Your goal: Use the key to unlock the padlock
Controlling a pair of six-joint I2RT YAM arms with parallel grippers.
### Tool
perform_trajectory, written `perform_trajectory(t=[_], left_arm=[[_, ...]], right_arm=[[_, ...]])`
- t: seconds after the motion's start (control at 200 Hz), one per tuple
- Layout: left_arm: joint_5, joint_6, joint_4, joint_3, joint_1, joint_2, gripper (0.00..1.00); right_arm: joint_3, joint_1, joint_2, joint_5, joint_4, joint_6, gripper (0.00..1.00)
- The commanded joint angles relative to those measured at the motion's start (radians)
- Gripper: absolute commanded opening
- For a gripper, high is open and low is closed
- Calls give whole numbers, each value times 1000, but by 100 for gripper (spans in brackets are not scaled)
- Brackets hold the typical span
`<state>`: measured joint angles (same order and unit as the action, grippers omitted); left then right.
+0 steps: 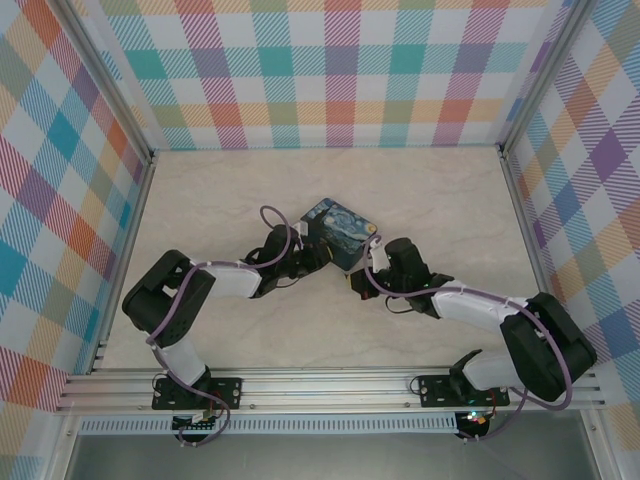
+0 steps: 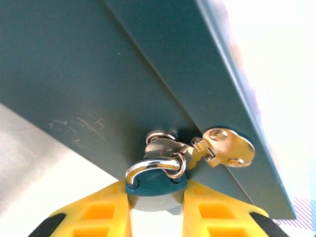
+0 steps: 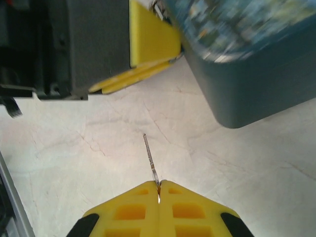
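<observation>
Half the key (image 3: 150, 157) inside right claw (image 3: 159, 184)

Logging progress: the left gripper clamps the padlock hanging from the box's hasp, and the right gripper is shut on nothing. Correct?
Not quite. The right gripper is shut on the key, whose thin blade pokes out ahead, as the right wrist view shows. The left gripper does clamp the padlock.

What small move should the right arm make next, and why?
Probably advance the right gripper toward the left gripper, key first: the right pinches the key, the left clamps the padlock hanging on the box, and they are apart.
</observation>
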<state>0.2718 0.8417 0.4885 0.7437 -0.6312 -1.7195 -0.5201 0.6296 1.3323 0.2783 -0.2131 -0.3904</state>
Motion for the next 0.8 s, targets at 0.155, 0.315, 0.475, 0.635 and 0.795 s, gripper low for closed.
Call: perform_trajectory(t=[0.155,0.315,0.475,0.635,0.795], left_arm=[[21,57,-22,42,-37,56,24],[21,59,-26,41,-42,65,24],[21,59,-28,41,-48,65,24],[18,60,-27,41,-51,66,24],[17,61,-29,41,-53,67,24]], right_arm=[[2,26,43,-52,-83,83,3],[-11,25,64,-76,-87,102,3],[-13,25,83,-98,-117,98,3],[-30,27,119,-90,-141,91,3],[-47,28,147,-87,-158,86,3]])
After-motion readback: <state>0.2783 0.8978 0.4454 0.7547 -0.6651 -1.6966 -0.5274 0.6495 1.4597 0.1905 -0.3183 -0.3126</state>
